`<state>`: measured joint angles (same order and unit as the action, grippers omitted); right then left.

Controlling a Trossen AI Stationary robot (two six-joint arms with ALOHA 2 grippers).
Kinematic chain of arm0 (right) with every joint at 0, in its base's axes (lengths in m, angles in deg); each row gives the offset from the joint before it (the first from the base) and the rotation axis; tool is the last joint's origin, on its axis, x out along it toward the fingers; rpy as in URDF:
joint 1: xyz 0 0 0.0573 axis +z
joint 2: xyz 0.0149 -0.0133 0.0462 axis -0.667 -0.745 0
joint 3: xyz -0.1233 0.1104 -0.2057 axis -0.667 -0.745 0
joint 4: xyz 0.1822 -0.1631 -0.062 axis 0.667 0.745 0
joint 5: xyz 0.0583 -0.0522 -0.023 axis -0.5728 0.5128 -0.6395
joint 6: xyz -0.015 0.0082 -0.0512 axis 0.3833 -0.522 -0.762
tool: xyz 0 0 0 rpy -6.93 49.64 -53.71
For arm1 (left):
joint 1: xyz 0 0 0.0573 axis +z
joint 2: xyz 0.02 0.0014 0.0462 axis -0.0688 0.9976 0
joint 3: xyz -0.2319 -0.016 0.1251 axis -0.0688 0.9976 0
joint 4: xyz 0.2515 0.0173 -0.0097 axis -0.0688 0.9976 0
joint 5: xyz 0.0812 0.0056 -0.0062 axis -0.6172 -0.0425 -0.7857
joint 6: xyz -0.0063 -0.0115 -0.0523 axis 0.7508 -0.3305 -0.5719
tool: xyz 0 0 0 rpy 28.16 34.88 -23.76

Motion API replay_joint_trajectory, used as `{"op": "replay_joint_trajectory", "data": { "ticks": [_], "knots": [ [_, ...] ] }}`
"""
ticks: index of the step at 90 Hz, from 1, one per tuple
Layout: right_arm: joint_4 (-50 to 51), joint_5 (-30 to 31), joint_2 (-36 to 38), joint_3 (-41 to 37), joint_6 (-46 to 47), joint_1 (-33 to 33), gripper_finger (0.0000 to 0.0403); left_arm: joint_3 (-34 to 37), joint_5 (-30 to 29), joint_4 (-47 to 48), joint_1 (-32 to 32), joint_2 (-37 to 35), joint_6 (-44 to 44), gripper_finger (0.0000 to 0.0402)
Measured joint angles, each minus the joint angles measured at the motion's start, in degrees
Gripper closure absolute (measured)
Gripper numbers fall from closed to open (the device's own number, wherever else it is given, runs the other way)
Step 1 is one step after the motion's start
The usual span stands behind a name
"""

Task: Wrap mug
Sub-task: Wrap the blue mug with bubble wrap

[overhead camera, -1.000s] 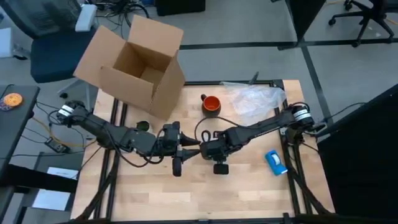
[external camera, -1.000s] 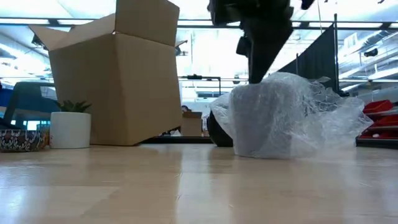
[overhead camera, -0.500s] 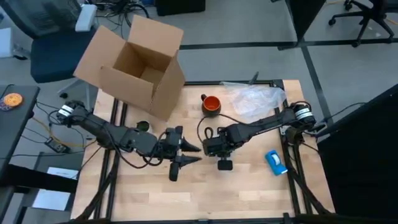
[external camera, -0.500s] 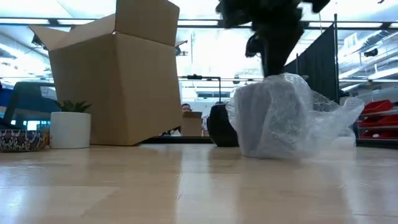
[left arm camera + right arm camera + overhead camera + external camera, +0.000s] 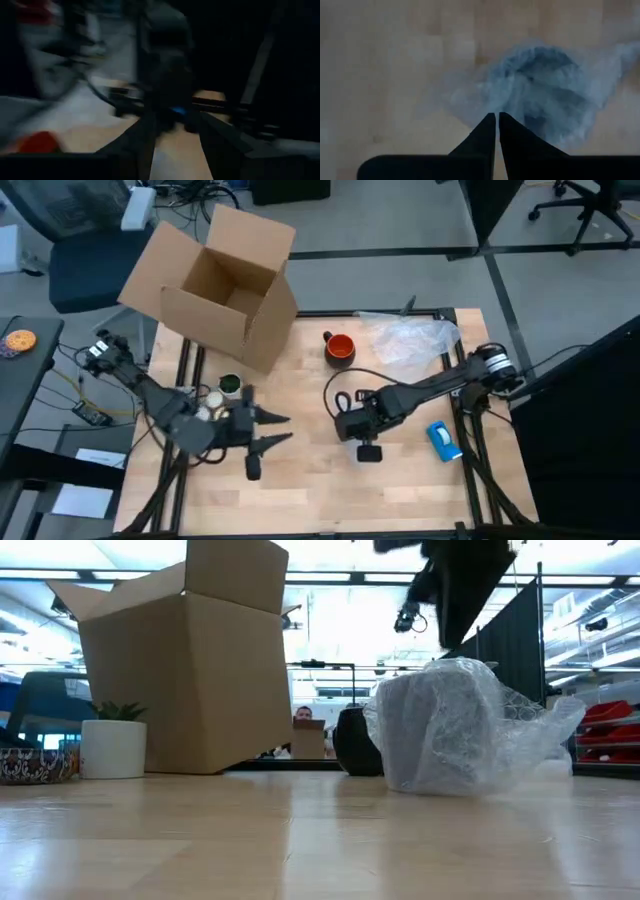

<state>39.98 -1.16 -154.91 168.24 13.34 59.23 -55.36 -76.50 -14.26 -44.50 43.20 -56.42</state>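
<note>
In the last second the left arm has swung back from the middle of the bench toward its own side, and its gripper (image 5: 262, 430) now hangs over the bare wood with its jaws spread wide and nothing between them. A bundle in bubble wrap sits mid-bench under the right gripper, so I judge the wrapping is well under way. Behind the left arm the cardboard box (image 5: 215, 285) stands at the far left corner, tipped over the bench edge with its flaps open; what shows of its inside looks empty. A small white pot with a dark green plant (image 5: 230, 385) sits just in front of it. Further along, a mug (image 5: 340, 347) stands upright near the far edge, uncovered, handle toward the box, with nothing visible in its orange inside. Just beside it lies more crumpled bubble wrap (image 5: 408, 340), apart from the mug. The right gripper (image 5: 368, 448) has drifted a little rightward and hovers mid-bench, jaws pressed together and empty. A blue object (image 5: 443, 440) lies near the right edge.
</note>
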Motion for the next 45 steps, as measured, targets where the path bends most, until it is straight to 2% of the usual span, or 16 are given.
{"op": "replay_joint_trajectory", "data": {
  "ticks": [10, 36, 45],
  "knots": [
    [-0.84, -0.19, -2.35, 0.01, -1.57, -1.18, 0.0403, 0.0, -4.16, 0.65, -1.18, 0.0, 2.56, 0.0273],
    [-2.82, -3.0, -7.2, 0.04, -4.71, -4.54, 0.0403, 0.0, -4.45, 2.29, -1.2, 0.01, 3.54, 0.0273],
    [-3.04, -0.47, -7.48, 0.04, -6.36, -4.81, 0.0403, 0.0, -4.44, 5.29, -1.2, 0.01, 2.46, 0.0273]
  ]
}}
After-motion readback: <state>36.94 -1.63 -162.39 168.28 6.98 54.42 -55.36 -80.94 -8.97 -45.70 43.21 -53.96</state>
